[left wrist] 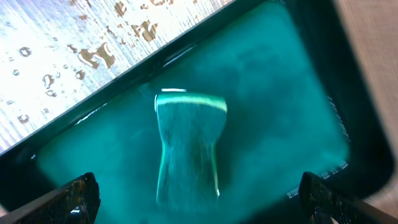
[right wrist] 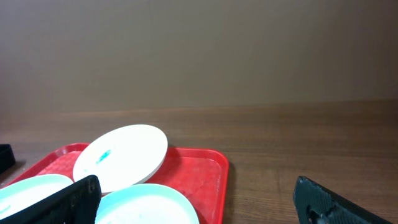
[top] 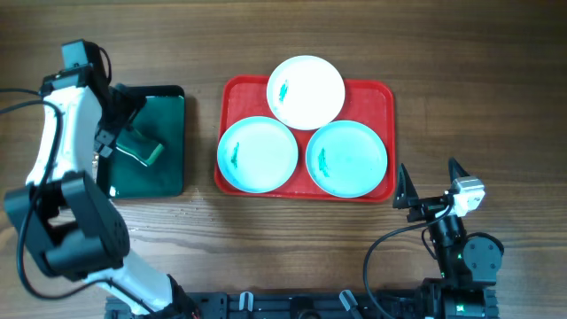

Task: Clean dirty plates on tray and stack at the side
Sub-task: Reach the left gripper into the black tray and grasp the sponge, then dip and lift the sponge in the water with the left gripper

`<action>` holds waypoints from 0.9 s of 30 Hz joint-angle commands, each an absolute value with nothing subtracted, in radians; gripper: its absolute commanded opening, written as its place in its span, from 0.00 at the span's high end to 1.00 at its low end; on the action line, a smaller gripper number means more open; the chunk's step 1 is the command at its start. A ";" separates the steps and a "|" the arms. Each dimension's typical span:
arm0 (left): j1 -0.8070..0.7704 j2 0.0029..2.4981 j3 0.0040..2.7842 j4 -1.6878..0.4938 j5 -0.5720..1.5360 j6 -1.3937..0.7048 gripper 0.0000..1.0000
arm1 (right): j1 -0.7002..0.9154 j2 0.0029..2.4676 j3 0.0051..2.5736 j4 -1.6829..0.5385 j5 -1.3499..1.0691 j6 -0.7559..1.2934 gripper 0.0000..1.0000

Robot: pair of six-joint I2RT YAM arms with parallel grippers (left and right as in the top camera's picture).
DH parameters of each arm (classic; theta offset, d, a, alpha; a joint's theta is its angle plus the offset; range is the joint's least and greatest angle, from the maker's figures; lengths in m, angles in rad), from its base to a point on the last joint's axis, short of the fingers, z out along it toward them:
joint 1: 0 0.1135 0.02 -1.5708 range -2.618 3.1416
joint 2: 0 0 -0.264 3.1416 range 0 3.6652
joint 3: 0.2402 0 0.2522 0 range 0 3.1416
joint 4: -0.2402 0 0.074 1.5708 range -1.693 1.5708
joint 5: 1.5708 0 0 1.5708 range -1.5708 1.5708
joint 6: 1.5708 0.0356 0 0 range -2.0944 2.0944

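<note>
Dark green plastic forms the small tray [top: 168, 168] at far left, and the left pincer [left wrist: 199, 199] hangs over it, jaws spread wide and holding nothing. Directly below it, between its fingers, a green sponge [left wrist: 188, 146] lies on the tray floor. Water drops [left wrist: 93, 56] speckle the wooden table [top: 266, 257] just beyond. Farther right, well away from that pincer, the red tray [top: 232, 93] carries all three plates: a pale aqua plate [top: 258, 154], the white plate [top: 306, 91] behind it overlapping the tray's far rim, then a second aqua plate [top: 346, 157], each with a teal smear. Just off the tray's near right corner sits the right pincer [top: 428, 170], fully open and empty, with the plates ahead and to its left.
</note>
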State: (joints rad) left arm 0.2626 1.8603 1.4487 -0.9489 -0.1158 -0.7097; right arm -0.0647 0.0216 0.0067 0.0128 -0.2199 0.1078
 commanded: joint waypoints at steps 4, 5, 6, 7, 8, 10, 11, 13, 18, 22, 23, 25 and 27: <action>0.262 1.976 1.459 -0.904 -0.153 -0.741 0.00 | -0.070 0.018 0.005 0.017 -0.217 0.114 0.00; 0.262 1.986 1.459 -0.900 -0.156 -0.741 0.00 | -0.070 0.018 0.005 0.017 -0.217 0.114 0.00; 0.262 2.001 1.459 -0.895 -0.164 -0.741 0.00 | -0.070 0.018 0.005 0.017 -0.217 0.114 0.00; 0.262 2.013 1.459 -0.894 -0.174 -0.741 0.00 | -0.070 0.018 0.005 0.017 -0.217 0.114 0.00; 0.262 2.025 1.458 -0.894 -0.176 -0.741 0.00 | -0.070 0.018 0.005 0.017 -0.217 0.114 0.00; 0.262 2.044 1.458 -0.890 -0.182 -0.741 0.00 | -0.070 0.018 0.005 0.017 -0.217 0.114 0.00; 0.262 2.063 1.458 -0.873 -0.201 -0.741 0.00 | -0.070 0.018 0.005 0.017 -0.217 0.114 0.00; 0.262 2.080 1.457 -0.849 -0.202 -0.738 0.00 | -0.070 0.018 0.005 0.017 -0.217 0.114 0.00; 0.262 2.123 1.457 -0.837 -0.156 -0.738 0.11 | -0.070 0.018 0.005 0.017 -0.217 0.114 0.00; 0.262 2.141 1.457 -0.838 -0.154 -0.737 0.42 | -0.070 0.018 0.005 0.017 -0.217 0.114 0.00; 0.262 2.142 1.457 -0.838 -0.154 -0.737 0.58 | -0.070 0.018 0.005 0.017 -0.217 0.114 0.00; 0.262 2.142 1.457 -0.838 -0.154 -0.738 0.96 | -0.070 0.018 0.005 0.017 -0.217 0.114 0.00; 0.262 2.142 1.457 -0.841 -0.154 -0.738 0.96 | -0.071 0.018 0.005 0.017 -0.217 0.114 0.00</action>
